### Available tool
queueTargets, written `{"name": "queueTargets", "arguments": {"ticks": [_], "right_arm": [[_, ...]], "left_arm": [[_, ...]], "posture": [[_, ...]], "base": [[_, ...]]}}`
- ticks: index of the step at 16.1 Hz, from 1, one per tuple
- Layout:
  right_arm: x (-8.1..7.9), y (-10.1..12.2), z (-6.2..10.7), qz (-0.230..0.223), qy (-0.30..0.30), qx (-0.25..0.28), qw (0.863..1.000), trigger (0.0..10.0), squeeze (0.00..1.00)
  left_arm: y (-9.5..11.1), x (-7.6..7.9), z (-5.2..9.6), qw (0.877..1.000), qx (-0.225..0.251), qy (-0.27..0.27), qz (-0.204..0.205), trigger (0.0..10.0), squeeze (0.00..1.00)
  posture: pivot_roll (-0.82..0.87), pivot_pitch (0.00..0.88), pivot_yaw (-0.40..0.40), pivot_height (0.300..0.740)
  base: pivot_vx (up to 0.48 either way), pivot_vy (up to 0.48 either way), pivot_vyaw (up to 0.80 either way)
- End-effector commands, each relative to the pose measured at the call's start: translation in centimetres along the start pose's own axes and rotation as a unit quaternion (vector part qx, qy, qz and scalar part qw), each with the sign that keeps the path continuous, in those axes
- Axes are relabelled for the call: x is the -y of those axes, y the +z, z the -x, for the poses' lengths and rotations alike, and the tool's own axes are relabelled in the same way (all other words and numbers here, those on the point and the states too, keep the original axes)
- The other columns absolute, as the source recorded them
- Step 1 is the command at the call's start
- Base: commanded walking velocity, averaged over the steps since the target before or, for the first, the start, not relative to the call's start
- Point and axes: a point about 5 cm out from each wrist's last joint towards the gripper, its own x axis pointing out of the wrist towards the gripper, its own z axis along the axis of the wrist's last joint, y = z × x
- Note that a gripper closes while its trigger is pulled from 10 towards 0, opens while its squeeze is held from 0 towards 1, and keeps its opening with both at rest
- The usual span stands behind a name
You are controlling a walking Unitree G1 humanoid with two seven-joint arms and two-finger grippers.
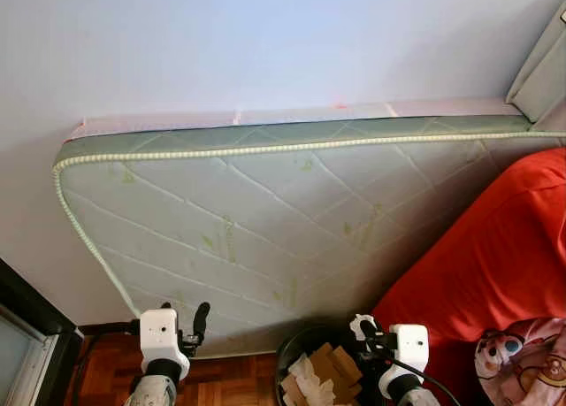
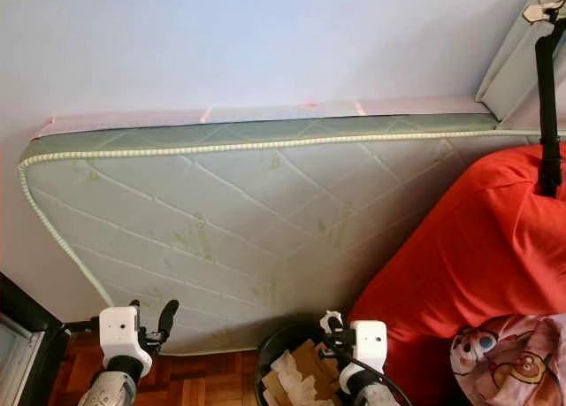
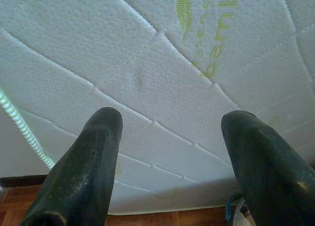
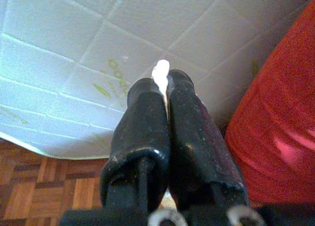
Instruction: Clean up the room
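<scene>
A black waste bin (image 1: 293, 342) stands on the floor at the foot of the mattress, holding cardboard pieces (image 1: 333, 363) and crumpled white paper (image 1: 307, 377). Just above the bin's right rim is my right gripper (image 1: 363, 326), shut on a small white scrap of paper (image 4: 161, 72) that sticks out past its fingertips. To the left of the bin, my left gripper (image 1: 184, 320) is held over the wooden floor with its fingers (image 3: 93, 152) wide open and nothing between them, pointing at the mattress.
A pale green quilted mattress (image 1: 283, 211) leans on its side against the wall. A big red cushion or duvet (image 1: 495, 256) fills the right, with patterned cloth (image 1: 523, 353) below it. A dark frame (image 1: 26, 313) stands at the left. Parquet floor (image 1: 234, 379) lies between.
</scene>
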Motion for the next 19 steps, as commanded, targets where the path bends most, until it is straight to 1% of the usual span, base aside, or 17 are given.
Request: {"name": "queueTargets", "arguments": {"ticks": [1, 3, 4, 5, 8, 10, 11, 13, 14, 19], "right_arm": [[-0.2, 0.7, -0.6, 0.012, 0.004, 0.003, 1.000, 10.0, 0.00], [0.0, 1.8, -1.3, 0.010, -0.007, 0.021, 1.000, 10.0, 0.00], [0.2, 2.3, -1.5, 0.005, -0.013, 0.032, 0.999, 10.0, 0.00], [0.2, 2.5, -1.6, 0.005, -0.011, 0.035, 0.999, 10.0, 0.00], [0.1, 2.6, -1.8, 0.006, -0.010, 0.034, 0.999, 10.0, 0.00], [-0.4, 2.3, -1.9, 0.010, -0.004, 0.024, 1.000, 10.0, 0.00], [-0.8, 2.1, -2.0, 0.016, 0.003, 0.011, 1.000, 10.0, 0.00], [-1.1, 2.2, -2.2, 0.014, 0.009, 0.016, 1.000, 10.0, 0.00], [-1.1, 2.3, -2.1, 0.009, 0.008, 0.026, 1.000, 10.0, 0.00], [-1.1, 2.4, -2.2, 0.014, 0.007, 0.020, 1.000, 10.0, 0.00]], "left_arm": [[0.5, -0.2, -0.4, 1.000, 0.003, 0.004, -0.002, 10.0, 0.00], [1.0, -0.2, -0.9, 1.000, 0.008, -0.001, -0.003, 10.0, 0.00], [1.1, -0.5, -1.1, 1.000, 0.006, 0.007, -0.005, 10.0, 0.00], [1.3, -0.5, -1.2, 1.000, 0.009, 0.009, -0.004, 10.0, 0.00], [1.5, -0.5, -1.2, 1.000, 0.012, 0.012, -0.006, 10.0, 0.00], [1.8, -0.4, -1.4, 1.000, 0.015, 0.011, -0.006, 10.0, 0.00], [2.0, -0.3, -1.6, 1.000, 0.019, 0.010, -0.005, 10.0, 0.00], [2.1, -0.2, -1.8, 1.000, 0.022, 0.011, -0.004, 10.0, 0.00], [2.1, -0.1, -1.8, 1.000, 0.022, 0.010, -0.004, 10.0, 0.00], [2.2, 0.0, -1.8, 1.000, 0.022, 0.006, -0.008, 10.0, 0.00]], "posture": [[0.02, 0.008, -0.044, 0.735], [0.03, 0.050, -0.035, 0.710], [0.02, 0.065, -0.033, 0.705], [0.02, 0.084, -0.036, 0.705], [0.03, 0.100, -0.040, 0.705], [0.03, 0.104, -0.041, 0.705], [0.04, 0.107, -0.041, 0.700], [0.04, 0.107, -0.041, 0.675], [0.04, 0.106, -0.042, 0.670], [0.05, 0.104, -0.039, 0.670]], "base": [[0.000, 0.000, 0.00], [0.000, 0.000, 0.00], [0.000, 0.000, 0.00], [0.000, 0.000, 0.00], [0.000, 0.000, 0.00], [0.000, 0.000, 0.00], [0.000, 0.000, 0.00], [0.000, 0.000, 0.00], [0.000, 0.000, 0.00], [0.000, 0.000, 0.00]]}}
